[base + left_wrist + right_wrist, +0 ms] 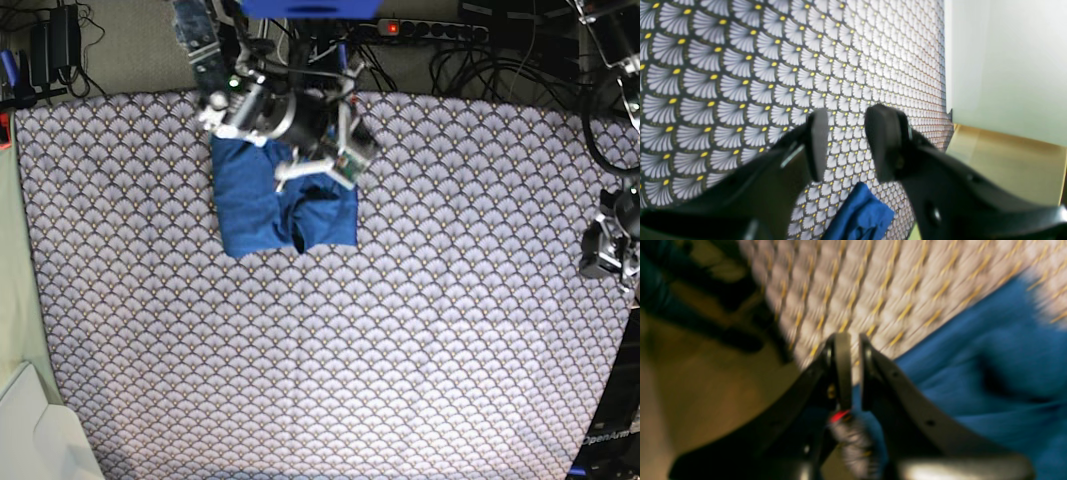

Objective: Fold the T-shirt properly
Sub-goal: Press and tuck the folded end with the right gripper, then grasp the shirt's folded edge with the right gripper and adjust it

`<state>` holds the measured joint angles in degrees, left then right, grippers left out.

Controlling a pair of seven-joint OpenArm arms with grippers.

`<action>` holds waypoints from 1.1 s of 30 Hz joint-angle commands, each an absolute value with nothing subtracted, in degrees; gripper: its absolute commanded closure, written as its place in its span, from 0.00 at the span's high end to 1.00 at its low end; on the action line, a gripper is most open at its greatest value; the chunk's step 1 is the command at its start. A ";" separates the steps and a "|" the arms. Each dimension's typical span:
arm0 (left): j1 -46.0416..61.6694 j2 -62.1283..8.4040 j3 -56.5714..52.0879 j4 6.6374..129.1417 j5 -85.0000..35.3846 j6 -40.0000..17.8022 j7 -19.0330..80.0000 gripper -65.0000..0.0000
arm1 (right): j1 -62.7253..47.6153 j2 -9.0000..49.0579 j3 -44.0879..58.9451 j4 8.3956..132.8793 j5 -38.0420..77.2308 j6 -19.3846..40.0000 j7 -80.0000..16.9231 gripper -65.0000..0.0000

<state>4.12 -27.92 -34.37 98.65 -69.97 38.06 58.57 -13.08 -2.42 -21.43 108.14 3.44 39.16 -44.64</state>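
Left wrist: left gripper [846,146] parted, empty, above patterned tablecloth [740,83]. Right wrist, blurred: right gripper [855,370] nearly closed, a hold not discernible. Base: T-shirt [280,205] bundled near far edge; a careless tug could undo its folds

The right wrist view is smeared throughout: the fan-patterned cloth covering the desk [893,283] shows only as streaks, and the soft medium-blue knit T-shirt [990,380] has no readable seams or folds. Dark shapes beyond the desk's edge at upper left cannot be identified.

In the base view, the right arm covers the T-shirt's far part near the desk's far edge, so its collar and sleeves cannot be made out. The grippers there are visible, far apart.

In the left wrist view, only a crumpled blue corner of the T-shirt [860,216] shows, cut off by the bottom edge.
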 commanded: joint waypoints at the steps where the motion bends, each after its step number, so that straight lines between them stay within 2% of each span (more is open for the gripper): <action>1: 3.47 -29.23 -34.59 99.30 -73.89 40.00 60.09 0.35 | -12.70 -2.51 -20.53 110.02 3.82 38.99 -43.74 0.04; 6: 3.74 -29.32 -34.59 99.21 -73.54 40.00 60.09 0.35 | -9.19 -2.07 -12.44 109.85 3.74 38.99 -43.91 0.04; 11: 5.05 -29.23 -34.59 99.91 -73.98 40.00 60.18 0.35 | -4.26 -1.63 -8.92 101.93 3.74 39.16 -43.56 0.04; 17: 5.14 -29.23 -34.86 100.00 -73.98 40.00 61.23 0.35 | -0.84 -0.48 -8.48 95.16 3.74 39.25 -41.71 0.03; 25: 4.53 -29.14 -34.86 100.00 -73.98 40.00 64.13 0.35 | -0.57 2.77 -6.55 94.46 3.74 38.99 -39.78 0.04; 33: 4.44 -28.97 -34.77 100.00 -73.80 40.00 64.13 0.35 | 1.54 2.86 -5.41 89.89 4.00 39.25 -39.69 0.04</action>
